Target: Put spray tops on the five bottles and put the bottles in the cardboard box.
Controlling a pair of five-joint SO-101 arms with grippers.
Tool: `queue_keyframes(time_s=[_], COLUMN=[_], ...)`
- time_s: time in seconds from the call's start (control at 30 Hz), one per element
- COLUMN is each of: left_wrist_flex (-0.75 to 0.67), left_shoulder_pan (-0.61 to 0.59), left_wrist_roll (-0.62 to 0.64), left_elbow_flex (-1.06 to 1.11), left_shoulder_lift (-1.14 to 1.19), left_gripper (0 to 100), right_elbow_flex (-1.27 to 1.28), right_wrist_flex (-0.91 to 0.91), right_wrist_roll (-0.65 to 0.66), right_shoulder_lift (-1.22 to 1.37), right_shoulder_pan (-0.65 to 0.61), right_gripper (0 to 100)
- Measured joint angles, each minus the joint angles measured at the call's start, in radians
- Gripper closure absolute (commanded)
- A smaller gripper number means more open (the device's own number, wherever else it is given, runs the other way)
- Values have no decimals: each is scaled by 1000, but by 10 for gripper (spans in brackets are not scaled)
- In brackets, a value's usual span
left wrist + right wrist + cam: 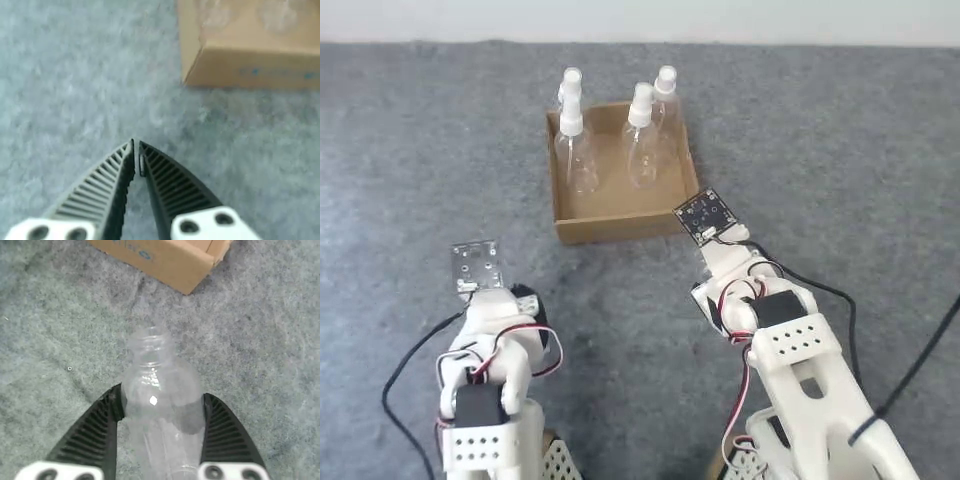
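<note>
A clear bottle with an open neck and no spray top sits between the fingers of my right gripper, which is shut on its body just above the grey carpet. The cardboard box lies a short way beyond the bottle's neck. In the high view the box holds several clear bottles with white spray tops, standing upright. My right arm ends at the box's near right corner. My left gripper is shut and empty over bare carpet, near the box's corner.
Grey carpet covers the whole table. My left arm is at the front left. A black cable runs along the right arm towards the front right.
</note>
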Motion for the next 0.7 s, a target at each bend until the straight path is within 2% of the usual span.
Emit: queue_keyframes(time_s=[0.17,0.7], left_wrist_flex=[107,117], left_shoulder_pan=[-3,-3], left_wrist_roll=[-3,-3], left_elbow_flex=[0,0], left_shoulder_lift=[0,0], left_gripper=[988,988], right_elbow_flex=[0,31], right_wrist_flex=[0,-81], right_wrist_roll=[0,0], right_shoulder_lift=[0,0], right_shoulder_pan=[0,0], right_gripper=[923,923])
